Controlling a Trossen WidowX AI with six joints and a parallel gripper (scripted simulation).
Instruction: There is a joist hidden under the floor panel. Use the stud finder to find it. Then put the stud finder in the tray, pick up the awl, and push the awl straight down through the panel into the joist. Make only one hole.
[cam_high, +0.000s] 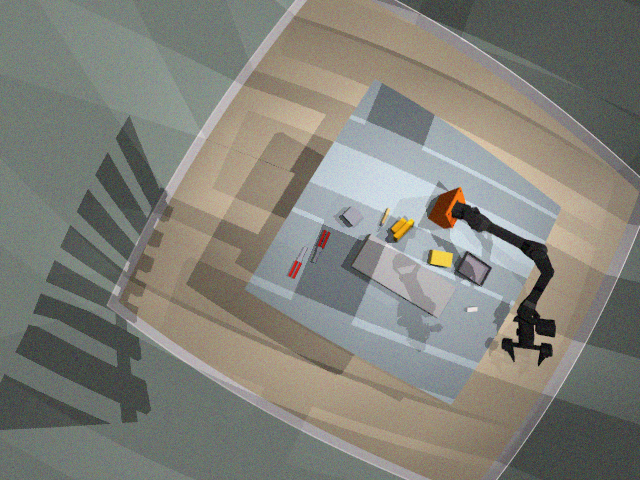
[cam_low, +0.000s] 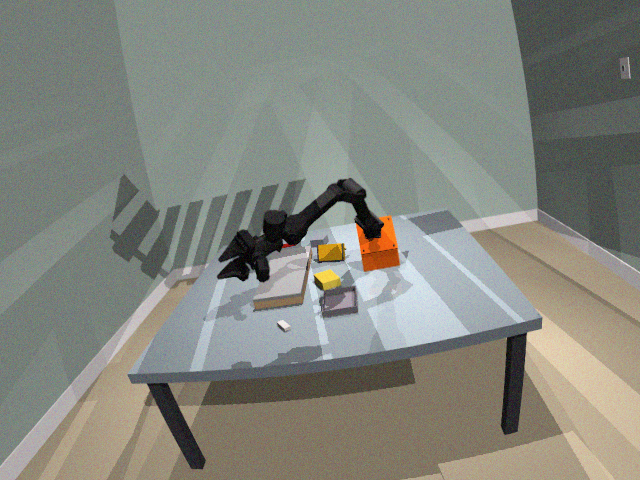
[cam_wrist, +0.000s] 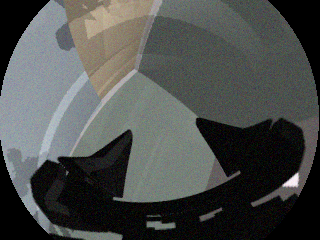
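My gripper (cam_high: 526, 361) (cam_low: 219, 268) (cam_wrist: 164, 127) is open and empty, raised well above the table, with no task object between the fingers. The pale floor panel (cam_high: 403, 276) (cam_low: 286, 275) lies on the table, partly behind the gripper in the exterior view. The grey tray (cam_high: 473, 269) (cam_low: 339, 311) is empty. A yellow-orange body with dark edges (cam_high: 402, 229) (cam_low: 330, 252) and a plain yellow block (cam_high: 440, 258) (cam_low: 327, 279) lie beside the panel; I cannot tell surely which is the stud finder. A thin tool with a tan handle (cam_high: 385, 216), possibly the awl, lies near them.
Two red-handled tools (cam_high: 321, 239) (cam_high: 295, 269) lie beyond the panel's far end. A grey block (cam_high: 353, 214) (cam_low: 318, 241) is near them. A small white block (cam_high: 471, 309) (cam_low: 283, 325) lies near the tray. The arm stands on an orange base (cam_high: 444, 210) (cam_low: 379, 258).
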